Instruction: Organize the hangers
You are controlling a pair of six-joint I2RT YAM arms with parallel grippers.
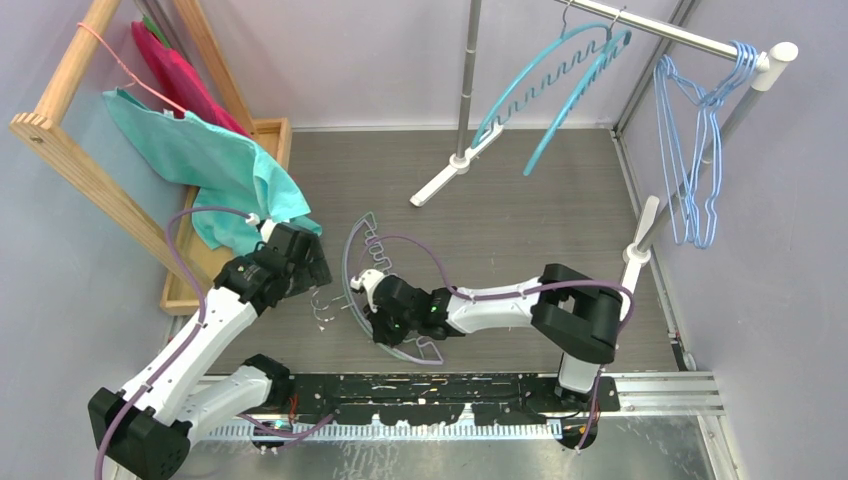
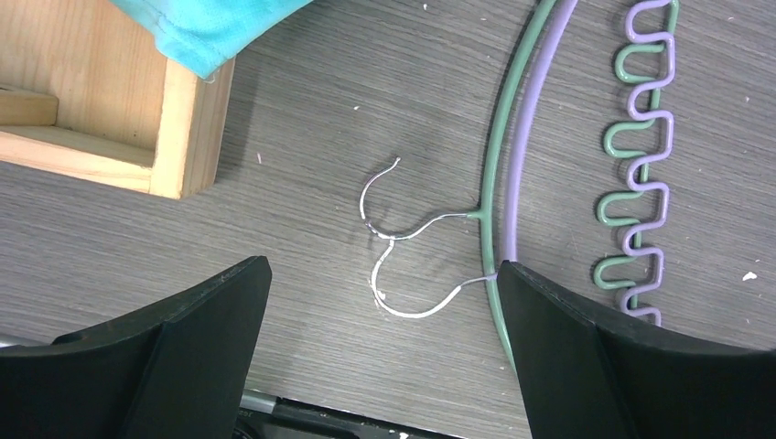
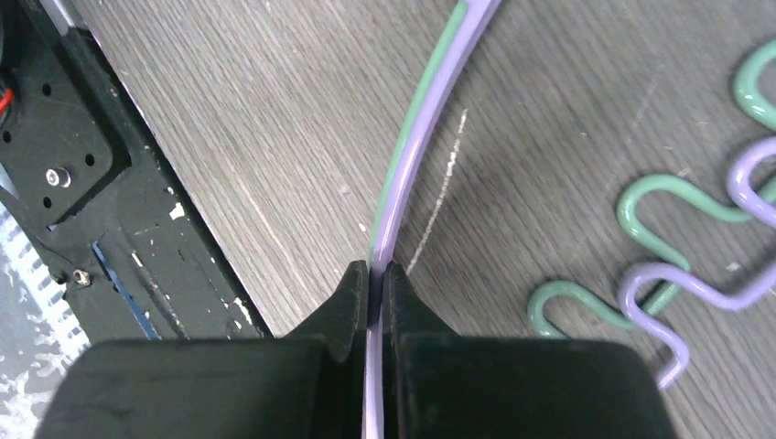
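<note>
**Top view.** Two arched hangers, a green hanger (image 1: 347,262) and a lilac hanger (image 1: 432,352), lie flat and stacked on the table (image 1: 560,200). They are in front of the arm bases, between the two arms. Their long axis runs roughly from 12 to 5 o'clock. The arches bulge toward 9 o'clock, and the zigzag bars lie on the 3 o'clock side. Two teal hangers (image 1: 540,75) hang from the rail (image 1: 680,35) at 12 o'clock. A bunch of light-blue wire hangers (image 1: 700,150) hangs near the rail's end at 2 o'clock.

**Left wrist view.** The two metal hooks (image 2: 403,224) leave the arches side by side and point toward 9 o'clock. One hook sits just above the other in this view. The left claw (image 2: 382,267) is spread wide above them. It holds nothing, and its fingers (image 2: 210,338) straddle the hooks without touching them. The right-hand finger overlaps the arches in this view.

**Right wrist view.** The right claw (image 3: 376,270) is pressed together on the lilac arch near the table's near edge, with the rod running between its fingertips toward 12 o'clock. The green arch lies tight against the lilac one on the 9 o'clock side. It may also be caught in the pinch, but the fingers hide that spot.
</note>
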